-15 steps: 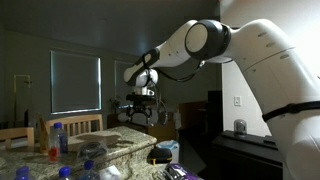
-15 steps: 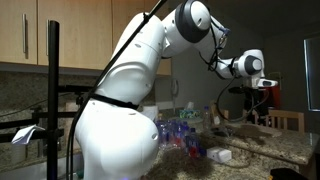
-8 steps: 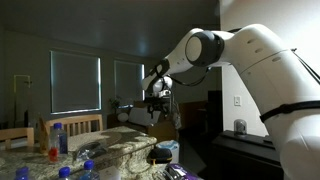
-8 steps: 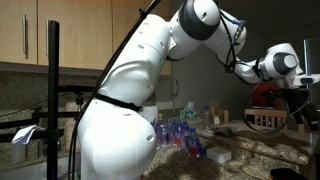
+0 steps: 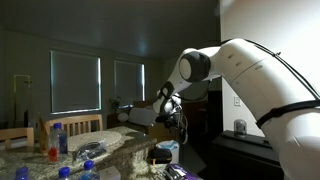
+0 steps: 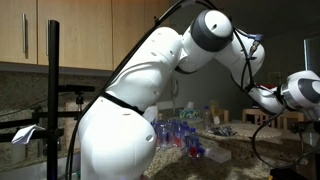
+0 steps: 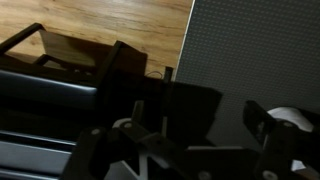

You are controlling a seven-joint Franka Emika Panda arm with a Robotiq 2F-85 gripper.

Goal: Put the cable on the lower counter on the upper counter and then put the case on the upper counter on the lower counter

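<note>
Tool (image 5: 172, 112) hung low beside granite surface (image 5: 125, 141), open and holding nothing; a careless swing could've clipped surface edge or water bottles (image 5: 58, 138)

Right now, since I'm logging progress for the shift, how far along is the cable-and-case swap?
Done: nothing I can confirm; neither cable nor case clearly shows as swapped in these dim views. In hand: the tool hangs beside the far edge of the granite counter, and it is open and holding nothing. Left: apparently both transfers.
</note>
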